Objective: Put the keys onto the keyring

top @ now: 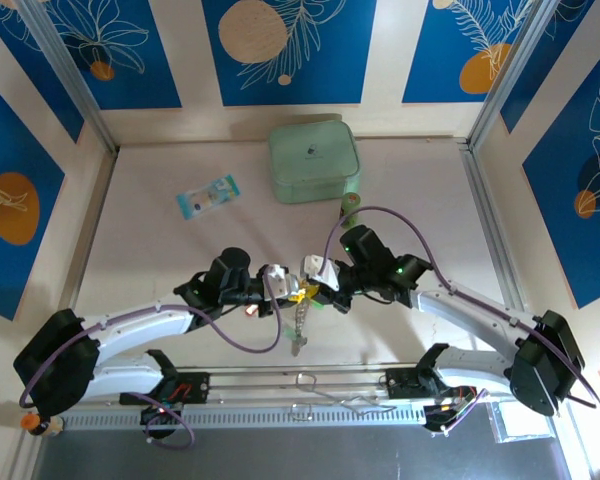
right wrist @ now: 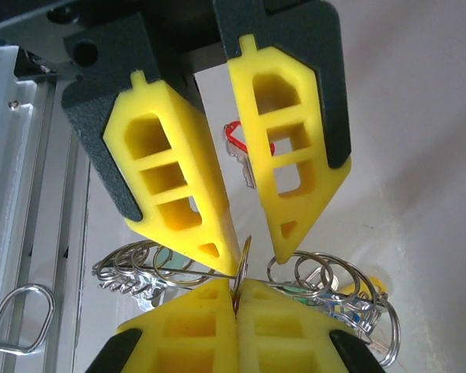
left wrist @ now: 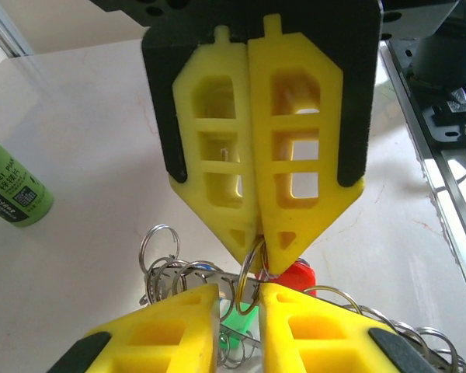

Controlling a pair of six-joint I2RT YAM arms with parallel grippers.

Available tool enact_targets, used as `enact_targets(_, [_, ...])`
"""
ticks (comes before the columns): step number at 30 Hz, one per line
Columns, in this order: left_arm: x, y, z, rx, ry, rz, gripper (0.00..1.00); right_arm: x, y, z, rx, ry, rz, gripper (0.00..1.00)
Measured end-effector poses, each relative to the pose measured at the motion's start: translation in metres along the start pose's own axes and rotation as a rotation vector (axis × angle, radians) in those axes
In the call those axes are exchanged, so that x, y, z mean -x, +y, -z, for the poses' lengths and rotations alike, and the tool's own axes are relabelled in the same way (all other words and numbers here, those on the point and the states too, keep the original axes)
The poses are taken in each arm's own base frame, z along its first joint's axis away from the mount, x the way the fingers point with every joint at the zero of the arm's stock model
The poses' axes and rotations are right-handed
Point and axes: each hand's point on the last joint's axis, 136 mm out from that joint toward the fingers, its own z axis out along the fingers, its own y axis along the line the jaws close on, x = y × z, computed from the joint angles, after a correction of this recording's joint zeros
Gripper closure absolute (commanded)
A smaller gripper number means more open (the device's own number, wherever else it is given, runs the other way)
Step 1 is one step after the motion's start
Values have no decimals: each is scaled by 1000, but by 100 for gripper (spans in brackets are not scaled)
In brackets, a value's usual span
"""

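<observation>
Right gripper (right wrist: 235, 291), reaching in from 3 o'clock in the top view, has its yellow latticed plastic fingers pressed together on a thin brass-coloured metal split ring (right wrist: 244, 256). The left gripper (left wrist: 239, 295) comes from 9 o'clock and meets it tip to tip, its fingers slightly spread, one on either side of that ring and apparently not clamping it. Toward 6 o'clock from the pinch hangs the large silvery metal keyring (right wrist: 136, 268) with its chain-like row of loops, over the table (top: 160, 240) just ahead of the arm bases. In the bunch sit a red plastic-headed key (left wrist: 297, 276) and a green plastic-headed key (left wrist: 237, 320). The split ring stands on edge, its long axis running 3 to 9 o'clock, right in the gap of the left fingers. The left gripper is therefore the nearer free one to take or prise it. What the split ring is attached to I cannot tell.
</observation>
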Motion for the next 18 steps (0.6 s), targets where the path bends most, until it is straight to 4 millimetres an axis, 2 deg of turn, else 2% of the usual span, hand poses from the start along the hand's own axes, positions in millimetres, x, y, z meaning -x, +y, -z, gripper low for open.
enact_targets(3, [0, -2, 0, -8, 1, -1, 85, 2, 0, -2, 2, 23, 29, 100])
enact_targets(9, [-2, -5, 0, -25, 6, -15, 100, 2, -2, -4, 2, 53, 61, 100])
enact_targets(10, [-2, -5, 0, -26, 7, -14, 100, 2, -1, -4, 3, 53, 61, 96])
enact_targets(12, [-2, -5, 1, -25, 6, -16, 100, 2, -1, -4, 1, 50, 60, 79])
enact_targets(13, [-1, -5, 1, -25, 4, -17, 100, 2, -1, -4, -3, 42, 57, 74])
enact_targets(15, [0, -6, 1, -25, 0, -15, 100, 2, 0, -3, -16, 7, 52, 70])
enact_targets(18, [4, -4, 1, -16, -19, -9, 100, -3, 4, 2, -33, -58, 14, 68])
